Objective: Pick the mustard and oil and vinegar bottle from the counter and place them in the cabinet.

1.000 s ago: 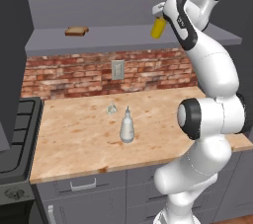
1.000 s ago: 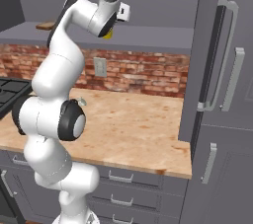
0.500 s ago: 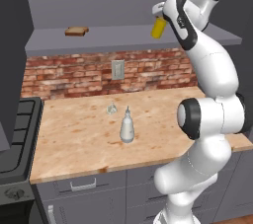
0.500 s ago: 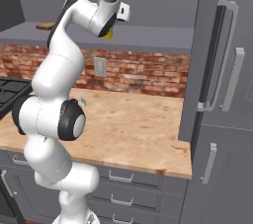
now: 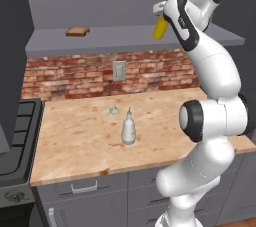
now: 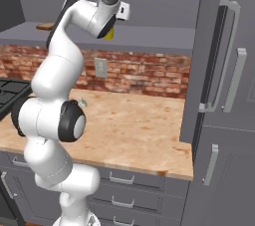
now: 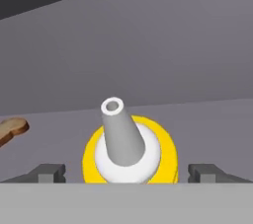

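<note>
Hand (image 7: 126,172) is up at the cabinet (image 5: 125,36) shelf, jaws spread wide, one finger tip (image 7: 48,172) on each side of the mustard (image 7: 129,151) with a visible gap to the yellow body on both sides. Not gripping it.

Mustard stands upright on the cabinet shelf floor, right portion of the shelf, pale nozzle pointing toward the hand camera. In the left base view it shows as a yellow cylinder (image 5: 160,28) just left of the arm's wrist; in the right base view a sliver of yellow (image 6: 110,33) peeks out under the wrist.

A slice of bread (image 5: 77,32) lies flat on the same shelf, well apart to the left of the mustard; its brown edge (image 7: 12,128) shows at the left of the hand view.

Oil and vinegar bottle (image 5: 128,129) is upright on the worktop (image 5: 75,141), mid-area, in front of the brick backsplash (image 5: 70,73). A tiny clear glassy object (image 5: 113,111) sits just behind it to the left, apart from it. Stove (image 5: 15,136) edge at the worktop's left end.
</note>
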{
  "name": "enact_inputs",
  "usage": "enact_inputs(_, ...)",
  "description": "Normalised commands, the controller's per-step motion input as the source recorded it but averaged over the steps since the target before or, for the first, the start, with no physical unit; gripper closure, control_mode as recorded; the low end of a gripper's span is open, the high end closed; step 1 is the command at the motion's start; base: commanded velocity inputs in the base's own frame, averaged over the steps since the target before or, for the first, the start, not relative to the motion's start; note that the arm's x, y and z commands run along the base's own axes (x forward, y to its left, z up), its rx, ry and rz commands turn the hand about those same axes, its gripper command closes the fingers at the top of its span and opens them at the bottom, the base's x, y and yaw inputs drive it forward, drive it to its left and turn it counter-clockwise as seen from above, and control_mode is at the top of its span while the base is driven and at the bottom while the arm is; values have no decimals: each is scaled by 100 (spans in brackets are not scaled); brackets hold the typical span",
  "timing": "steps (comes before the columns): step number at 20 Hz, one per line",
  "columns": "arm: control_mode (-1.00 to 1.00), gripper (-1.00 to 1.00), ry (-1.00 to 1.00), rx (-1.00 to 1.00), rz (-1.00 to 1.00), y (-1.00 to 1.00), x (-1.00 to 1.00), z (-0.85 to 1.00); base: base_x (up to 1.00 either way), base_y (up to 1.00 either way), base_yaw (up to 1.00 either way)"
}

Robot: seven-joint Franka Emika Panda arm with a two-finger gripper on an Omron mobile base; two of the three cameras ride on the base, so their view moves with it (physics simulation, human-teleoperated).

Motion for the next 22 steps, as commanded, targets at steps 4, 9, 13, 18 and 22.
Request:
enact_inputs(4,-100,-100,-15,0,0,6,0,-1,0,0,0)
enact_inputs(9,-100,-100,-16,-2,0,10,0,-22,0,0,0)
enact_inputs(13,-100,-100,-13,-4,0,12,8,-40,0,0,0)
enact_inputs(18,-100,-100,-9,-1,0,4,0,-11,0,0,0)
enact_inputs(22,-100,-100,-6,0,0,0,0,0,0,0,0)
